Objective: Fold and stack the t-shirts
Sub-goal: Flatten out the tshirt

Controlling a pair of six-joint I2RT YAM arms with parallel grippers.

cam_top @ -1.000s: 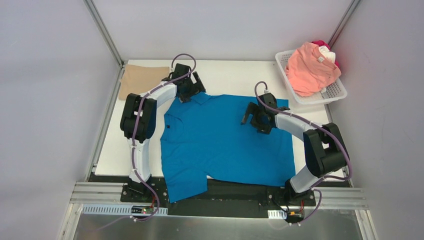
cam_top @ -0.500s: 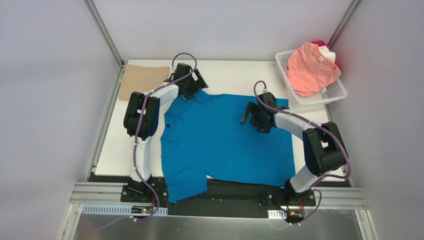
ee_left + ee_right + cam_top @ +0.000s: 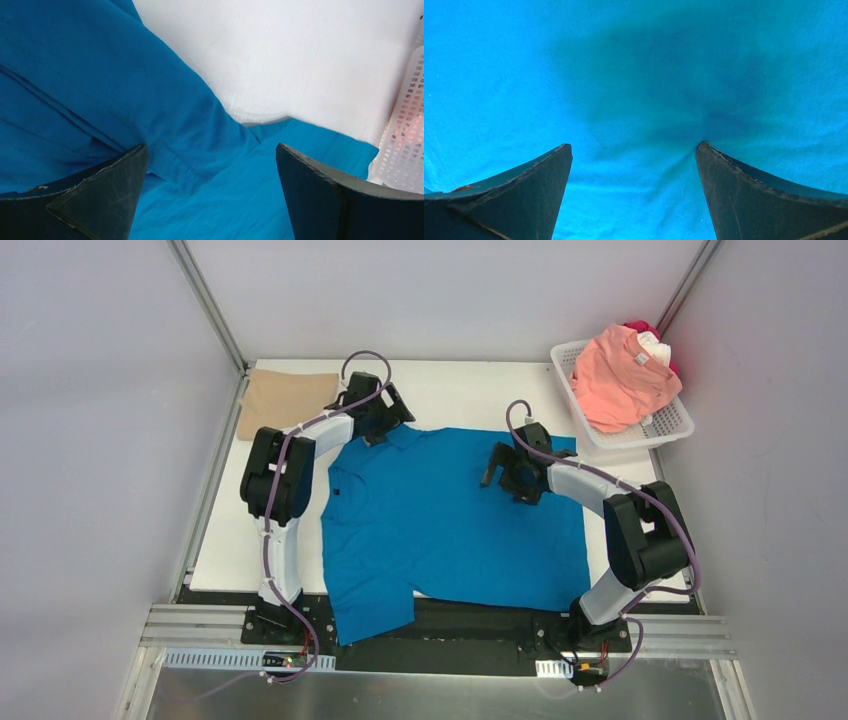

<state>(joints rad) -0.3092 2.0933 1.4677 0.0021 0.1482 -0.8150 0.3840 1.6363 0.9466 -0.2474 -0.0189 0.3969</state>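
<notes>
the left claw is spread wide, nothing between its fingers. it sits low over the collar end of the bright blue t-shirt, at about 11 o'clock on the garment in the top view. in the left wrist view the claw frames a stitched fold of blue cloth. beyond that lie bare white bench and a strip of the white lattice basket at 3 o'clock, with pink showing through its holes.

the right claw is also spread and grips nothing. it is down on the shirt's upper right part, around 1 o'clock from the shirt's middle. in the right wrist view its claw shows only blue fabric; small creases fan out from the tip of the finger at 4 o'clock, so that tip touches the cloth.

the blue shirt lies spread flat across the middle of the bench, its 6 o'clock hem hanging over the near edge between the arm bases. a folded tan t-shirt rests at the 10 o'clock corner, apart from the blue one. the basket stands at the 2 o'clock corner holding a salmon-pink t-shirt on top, with bits of white and red cloth behind it.
</notes>
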